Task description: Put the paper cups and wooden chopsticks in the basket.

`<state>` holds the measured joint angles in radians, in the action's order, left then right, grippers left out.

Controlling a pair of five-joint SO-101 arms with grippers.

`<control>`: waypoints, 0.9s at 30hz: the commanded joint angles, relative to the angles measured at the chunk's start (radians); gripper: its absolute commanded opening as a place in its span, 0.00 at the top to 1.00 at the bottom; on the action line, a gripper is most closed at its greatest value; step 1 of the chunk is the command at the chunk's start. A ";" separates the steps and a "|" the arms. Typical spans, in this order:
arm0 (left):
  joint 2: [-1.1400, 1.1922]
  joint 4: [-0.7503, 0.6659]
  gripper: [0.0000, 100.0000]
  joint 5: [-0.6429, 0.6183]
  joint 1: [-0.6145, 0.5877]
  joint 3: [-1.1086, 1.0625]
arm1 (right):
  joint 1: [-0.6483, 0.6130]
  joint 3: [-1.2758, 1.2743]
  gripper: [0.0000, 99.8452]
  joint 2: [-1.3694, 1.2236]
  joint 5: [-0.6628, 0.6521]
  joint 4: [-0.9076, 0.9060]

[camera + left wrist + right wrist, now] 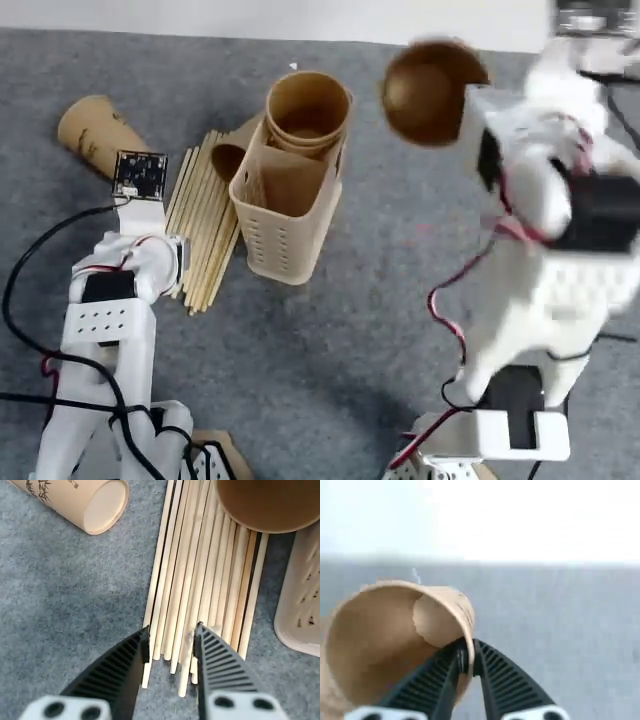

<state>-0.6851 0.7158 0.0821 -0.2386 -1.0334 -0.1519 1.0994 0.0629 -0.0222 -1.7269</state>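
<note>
A grey, carpet-like surface point(350, 330) covers the table, and a pale wall strip runs along its far edge.

At the far left, a paper cup point(95, 135) lies on its side, closed bottom turned toward the chopsticks and mouth pointing away to the far left. Just beside it lie the wooden chopsticks point(205, 220), flat in a tight side-by-side row. Their long axis runs from the arms' side toward the far edge, leaning a little to the right. The left gripper point(171, 630) hangs over their near ends with its fingers spread, straddling a few sticks and gripping none.

A second cup point(230, 158) lies on its side over the far ends of the chopsticks. It is pressed against the basket, and its mouth opens back toward the left arm. The basket point(280, 240) stands upright to the right of the sticks, a tall beige container with perforated walls. Nested cups point(307, 108) sit mouth-up in its far end, their rims above its wall.

Right of the basket and apart from it, the right gripper point(468, 650) is pinched tight on the rim of a brown cup point(430, 90). That cup hangs in the air above the surface, tipped over so its open mouth faces up and toward the near side.
</note>
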 commanded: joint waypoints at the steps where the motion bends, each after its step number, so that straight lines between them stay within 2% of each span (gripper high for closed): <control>1: -0.027 -0.014 0.83 0.008 0.016 0.004 | -0.134 0.076 0.99 0.027 0.044 0.058; 4: -0.027 -0.014 0.83 0.008 0.016 0.004 | -0.196 -0.048 0.99 0.025 0.044 0.122; 10: -0.027 -0.014 0.83 0.009 0.016 0.002 | -0.200 -0.426 0.99 0.027 0.049 0.338; 14: -0.027 -0.014 0.83 0.009 0.016 0.002 | -0.202 -0.608 0.99 0.028 0.051 0.418; 23: -0.027 -0.014 0.83 0.009 0.016 0.002 | -0.202 -0.608 0.99 0.027 0.100 0.443; 25: -0.027 -0.014 0.83 0.008 0.016 0.002 | -0.202 -0.608 0.95 0.027 0.100 0.475; 27: -0.027 -0.012 0.83 0.008 0.016 0.002 | -0.208 -0.613 0.85 0.027 0.103 0.507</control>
<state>-0.6851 0.7158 0.0821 -0.2386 -1.0365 -0.3498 0.4826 0.0690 0.0698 -1.2681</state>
